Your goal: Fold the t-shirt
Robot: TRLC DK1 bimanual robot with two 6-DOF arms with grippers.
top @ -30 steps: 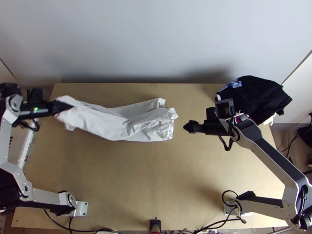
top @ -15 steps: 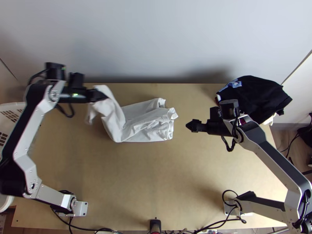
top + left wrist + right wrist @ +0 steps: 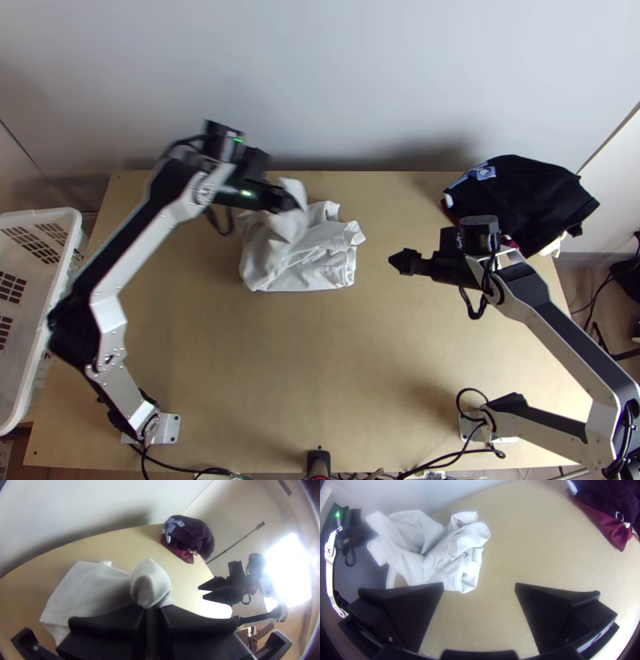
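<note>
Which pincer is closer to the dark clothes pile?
Right. The right pincer hangs open between the pile and the white shirt; the left pincer, farther away, grips the shirt.

One white t-shirt [image 3: 320,260], one basket [image 3: 40,214], one clothes pile [image 3: 524,196], two arms [image 3: 564,332] (a pair).
</note>
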